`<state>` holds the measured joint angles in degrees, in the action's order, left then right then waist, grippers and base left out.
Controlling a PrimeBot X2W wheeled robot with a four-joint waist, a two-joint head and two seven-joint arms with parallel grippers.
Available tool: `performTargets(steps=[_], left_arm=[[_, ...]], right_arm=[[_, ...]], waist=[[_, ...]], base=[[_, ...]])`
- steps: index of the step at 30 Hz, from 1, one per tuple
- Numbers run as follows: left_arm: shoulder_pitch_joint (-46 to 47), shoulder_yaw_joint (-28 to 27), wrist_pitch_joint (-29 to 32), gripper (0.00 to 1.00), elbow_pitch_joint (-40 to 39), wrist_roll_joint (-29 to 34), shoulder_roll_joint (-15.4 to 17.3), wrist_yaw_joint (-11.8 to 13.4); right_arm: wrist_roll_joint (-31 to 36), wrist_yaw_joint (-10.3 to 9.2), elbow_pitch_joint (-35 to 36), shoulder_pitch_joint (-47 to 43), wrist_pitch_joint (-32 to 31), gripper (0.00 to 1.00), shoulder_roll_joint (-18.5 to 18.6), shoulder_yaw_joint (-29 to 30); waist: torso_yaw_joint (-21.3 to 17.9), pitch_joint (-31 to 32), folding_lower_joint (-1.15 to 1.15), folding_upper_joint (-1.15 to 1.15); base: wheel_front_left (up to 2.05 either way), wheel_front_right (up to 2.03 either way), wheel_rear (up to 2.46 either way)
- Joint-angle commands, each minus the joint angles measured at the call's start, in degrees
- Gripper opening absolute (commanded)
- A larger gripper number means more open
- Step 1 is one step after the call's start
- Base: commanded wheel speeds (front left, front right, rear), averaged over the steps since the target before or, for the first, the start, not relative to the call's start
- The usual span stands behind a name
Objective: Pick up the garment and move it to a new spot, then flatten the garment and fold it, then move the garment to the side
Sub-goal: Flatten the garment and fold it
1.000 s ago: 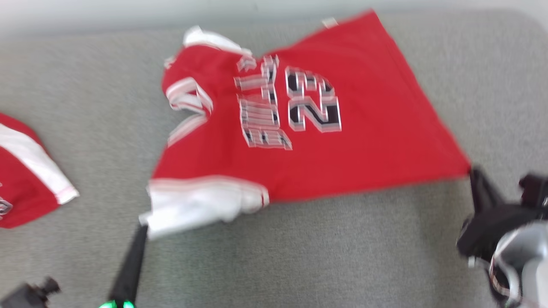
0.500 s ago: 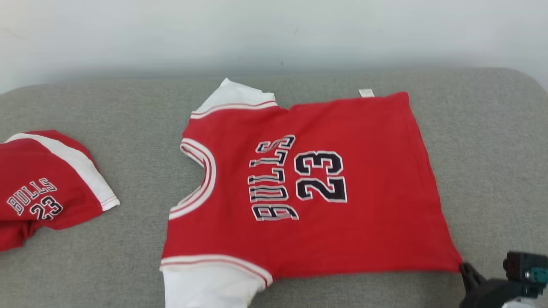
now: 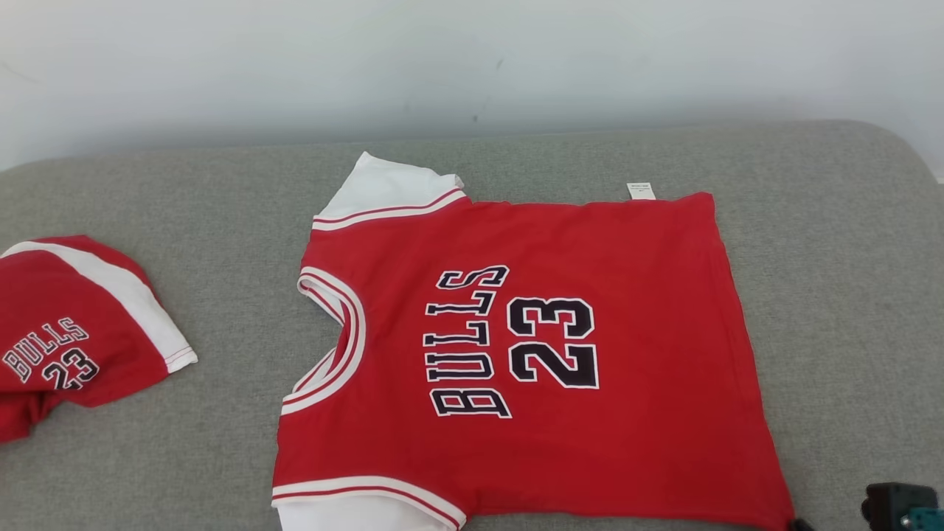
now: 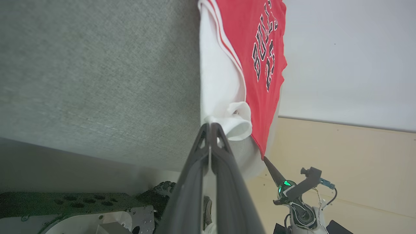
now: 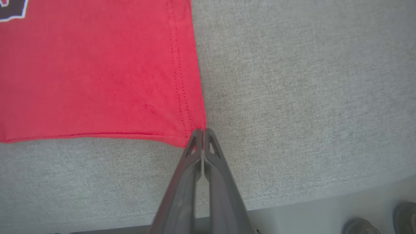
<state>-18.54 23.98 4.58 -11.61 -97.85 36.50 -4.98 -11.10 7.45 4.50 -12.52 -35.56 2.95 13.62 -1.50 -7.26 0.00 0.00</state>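
- Red Bulls jersey (image 3: pixel 560 354) now lies spread, print up, in the middle of the grey cushion (image 3: pixel 184 192); a second ago it was rumpled and blurred with motion.
- Left gripper (image 4: pixel 210 125) is pinched tight on the near white sleeve (image 4: pixel 221 81); right gripper (image 5: pixel 202 130) is clamped on the near hem corner (image 5: pixel 182 130).
- Flattening looks nearly done, so folding should come next.
- Second red Bulls garment (image 3: pixel 74 324) lies well apart, leftward.

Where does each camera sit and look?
Head view: from the head, down onto the Bulls jersey on a grey cushion; right wrist peeks in.
Left wrist view: along the left end effector, shut on the white sleeve.
Right wrist view: along the right end effector, shut on the hem corner.
All share the jersey.
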Motion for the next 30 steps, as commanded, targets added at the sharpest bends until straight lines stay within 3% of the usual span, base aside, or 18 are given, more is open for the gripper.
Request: performTargets(steps=[1,6,13,26,30], left_arm=[[0.0,-0.9,-1.3,0.00,-0.9,1.1,-0.1,-0.2],[3.0,-5.1,-7.0,0.00,-3.7,3.6,-2.3,-1.9],[10.0,-6.4,-9.6,0.00,-4.4,8.3,-4.1,-2.4],[32.7,1.9,-18.5,0.00,10.1,27.1,-15.4,-2.5],[37.4,1.5,-19.7,0.00,15.9,31.6,-18.0,-2.5]], right_arm=[[-0.9,0.05,1.6,-0.1,0.7,0.00,0.0,0.6],[-1.4,0.05,3.6,3.1,4.6,0.00,-0.1,0.8],[-0.6,0.05,2.1,8.5,8.1,0.00,1.5,-2.1],[1.3,0.06,-4.9,18.7,16.9,0.00,2.1,-3.6],[2.9,0.05,-7.3,22.2,20.4,0.00,1.7,-2.2]], waist=[[-0.6,0.2,0.00,0.00],[-1.5,0.4,0.00,0.00],[-1.8,-0.5,0.00,0.00],[0.9,-5.8,0.00,0.00],[1.2,-7.6,0.00,0.00]], base=[[0.00,0.00,0.00],[0.00,0.00,0.00],[0.00,0.00,0.00],[0.00,0.00,0.00],[0.00,0.00,0.00]])
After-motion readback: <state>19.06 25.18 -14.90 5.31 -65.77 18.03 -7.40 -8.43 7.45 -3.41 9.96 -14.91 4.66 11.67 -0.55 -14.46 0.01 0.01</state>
